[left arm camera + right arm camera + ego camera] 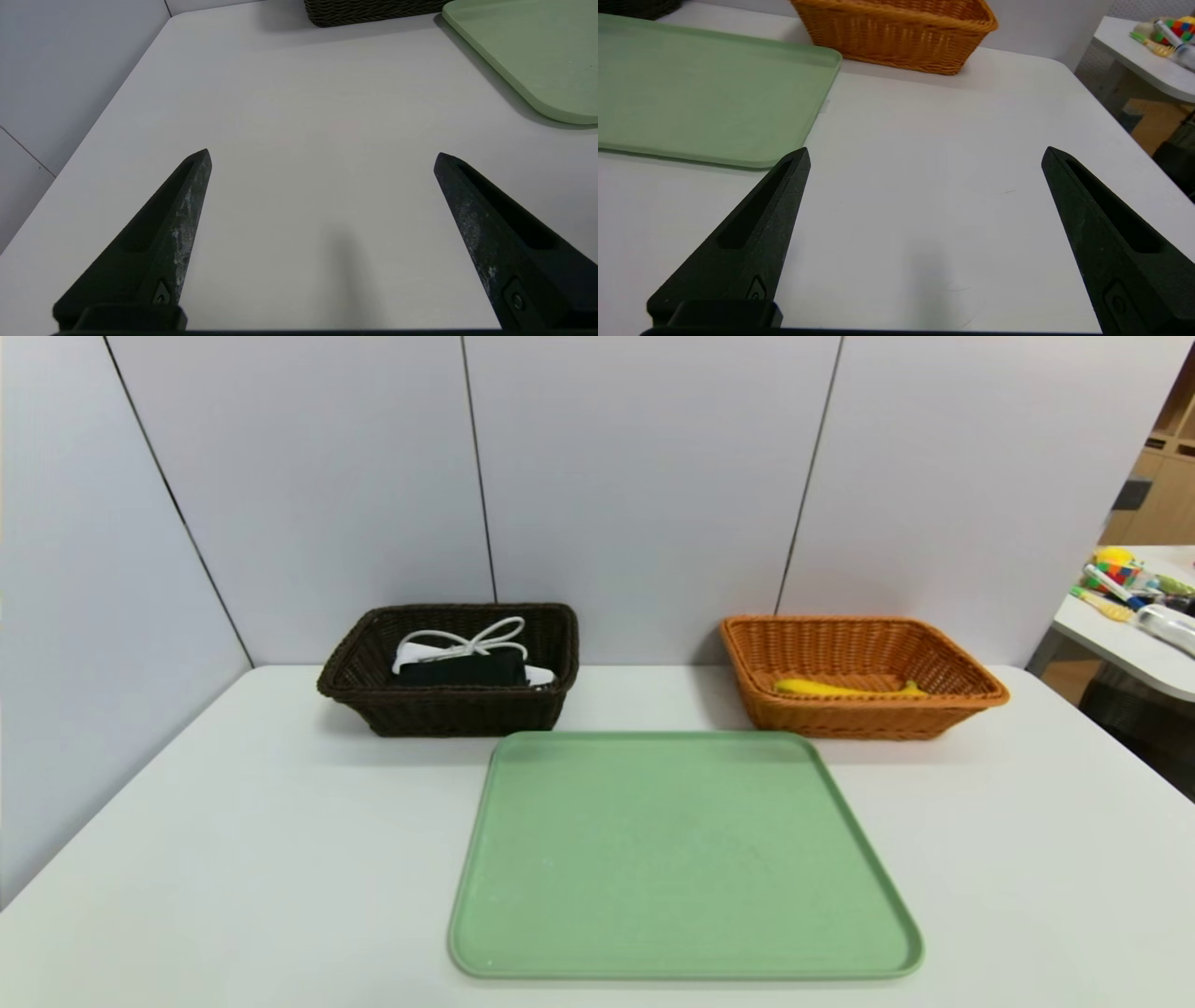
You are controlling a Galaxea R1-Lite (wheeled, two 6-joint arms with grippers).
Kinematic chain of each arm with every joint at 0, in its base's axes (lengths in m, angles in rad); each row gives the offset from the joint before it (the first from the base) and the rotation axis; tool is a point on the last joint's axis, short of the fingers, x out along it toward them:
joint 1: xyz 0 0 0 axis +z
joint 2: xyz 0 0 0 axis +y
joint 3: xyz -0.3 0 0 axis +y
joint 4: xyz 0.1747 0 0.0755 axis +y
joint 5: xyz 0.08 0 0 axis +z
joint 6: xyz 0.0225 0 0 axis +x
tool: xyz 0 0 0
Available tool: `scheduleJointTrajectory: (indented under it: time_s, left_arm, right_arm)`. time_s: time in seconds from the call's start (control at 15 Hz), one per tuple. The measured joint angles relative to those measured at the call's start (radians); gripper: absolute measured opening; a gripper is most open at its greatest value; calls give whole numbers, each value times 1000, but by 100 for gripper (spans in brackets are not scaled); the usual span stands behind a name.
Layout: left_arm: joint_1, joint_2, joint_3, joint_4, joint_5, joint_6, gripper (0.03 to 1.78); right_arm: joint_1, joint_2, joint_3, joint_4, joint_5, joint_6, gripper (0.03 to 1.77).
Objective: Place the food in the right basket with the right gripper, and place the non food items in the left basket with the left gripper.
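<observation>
The dark brown left basket (373, 658) stands at the back left of the table and holds a white cable (467, 639) on a black item (459, 669). At the back right, the orange right basket (971, 683) holds a yellow banana (840, 689). Neither arm shows in the head view. My left gripper (322, 156) is open over bare table left of the tray, nothing between its fingers. My right gripper (924, 154) is open over bare table right of the tray, also with nothing in it.
A green tray (681, 854) lies in the middle of the white table (233, 859), with nothing on it. Grey panels wall the back and left side. A second table (1134, 649) with small coloured objects stands off to the right.
</observation>
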Motion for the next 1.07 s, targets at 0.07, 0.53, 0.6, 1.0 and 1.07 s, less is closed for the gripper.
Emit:
scheduleJointTrajectory:
  time_s: [0.07, 0.53, 0.6, 1.0, 1.07]
  left_arm:
    - [0, 0, 0, 0, 0, -1, 169]
    - [0, 0, 2, 0, 4, -9, 169]
    - [0, 0, 2, 0, 4, -9, 169]
    - [0, 0, 2, 0, 4, -9, 169]
    - [0, 0, 2, 0, 4, -9, 169]
  right_arm:
    - [0, 0, 3, -2, 1, 21, 171]
    - [2, 0, 7, 1, 2, 51, 171]
    - [2, 0, 8, 1, 2, 51, 171]
    - [1, 0, 8, -1, -2, 62, 171]
    - [1, 0, 8, -2, -4, 77, 171]
